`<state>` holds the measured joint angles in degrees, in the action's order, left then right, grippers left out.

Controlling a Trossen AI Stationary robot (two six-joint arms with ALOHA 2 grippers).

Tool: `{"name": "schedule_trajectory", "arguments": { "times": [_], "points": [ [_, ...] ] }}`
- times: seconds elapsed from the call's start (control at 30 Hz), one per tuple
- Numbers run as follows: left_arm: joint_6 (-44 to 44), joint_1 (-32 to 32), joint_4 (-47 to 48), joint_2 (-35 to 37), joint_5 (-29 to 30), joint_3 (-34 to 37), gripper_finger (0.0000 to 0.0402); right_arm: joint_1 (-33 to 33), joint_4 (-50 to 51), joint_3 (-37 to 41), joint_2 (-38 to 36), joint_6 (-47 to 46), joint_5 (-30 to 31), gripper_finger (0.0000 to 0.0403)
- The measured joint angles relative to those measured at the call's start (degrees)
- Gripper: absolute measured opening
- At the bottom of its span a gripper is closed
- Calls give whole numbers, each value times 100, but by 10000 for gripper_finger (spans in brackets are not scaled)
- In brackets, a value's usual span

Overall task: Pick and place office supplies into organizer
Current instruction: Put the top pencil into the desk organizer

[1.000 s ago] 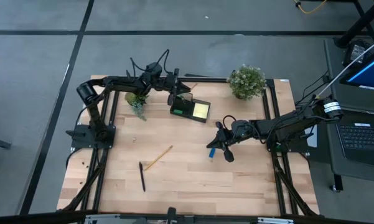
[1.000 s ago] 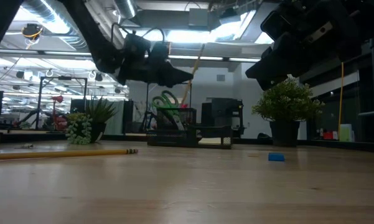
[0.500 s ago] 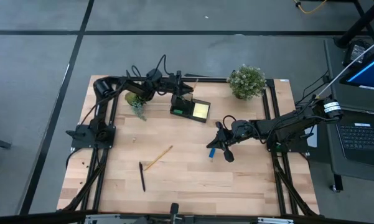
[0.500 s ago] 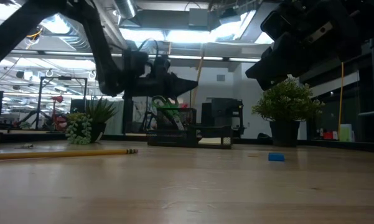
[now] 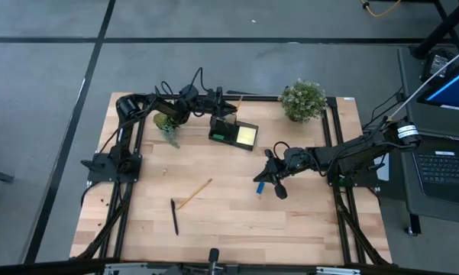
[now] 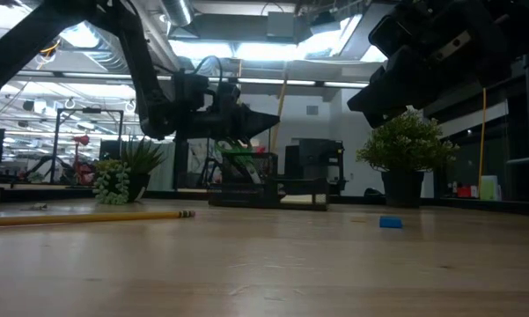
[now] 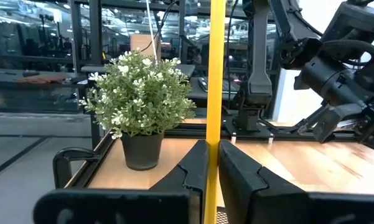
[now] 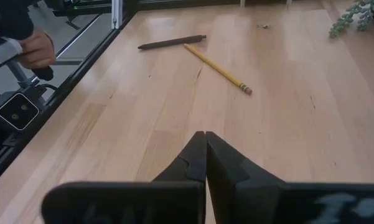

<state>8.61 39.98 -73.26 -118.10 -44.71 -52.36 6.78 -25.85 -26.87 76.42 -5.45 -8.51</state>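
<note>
The light wooden tabletop [image 5: 237, 218] offers its widest free room along the near edge and in the middle, interrupted only by a yellow wooden pencil [image 5: 194, 194], a black pen [image 5: 174, 216] and a small blue piece [image 5: 258, 187].

Obstacles at the far edge:
- black mesh desk organizer [image 5: 234, 133];
- white-flowered potted plant [image 5: 303, 100], near the right corner;
- small trailing green plant [image 5: 166, 127], near the left.

The left gripper [image 5: 224, 109], clamping a second yellow pencil [image 7: 215, 93], occupies the space above the organizer. The right gripper [image 5: 266, 180], fingers together, hangs just beside the blue piece.
</note>
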Motion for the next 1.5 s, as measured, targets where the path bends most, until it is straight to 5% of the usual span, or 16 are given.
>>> {"name": "schedule_trajectory", "arguments": {
  "times": [0.47,0.77,1.5],
  "points": [
    [827,180,-457,13,-425,17,26,1,55,0,0,45,0,7],
    [-1,162,232,48,-428,0,26,-1,50,0,0,120,1,7],
    [-105,-8,224,35,-435,7,40,-1,44,0,0,122,0,7]
  ]
}}
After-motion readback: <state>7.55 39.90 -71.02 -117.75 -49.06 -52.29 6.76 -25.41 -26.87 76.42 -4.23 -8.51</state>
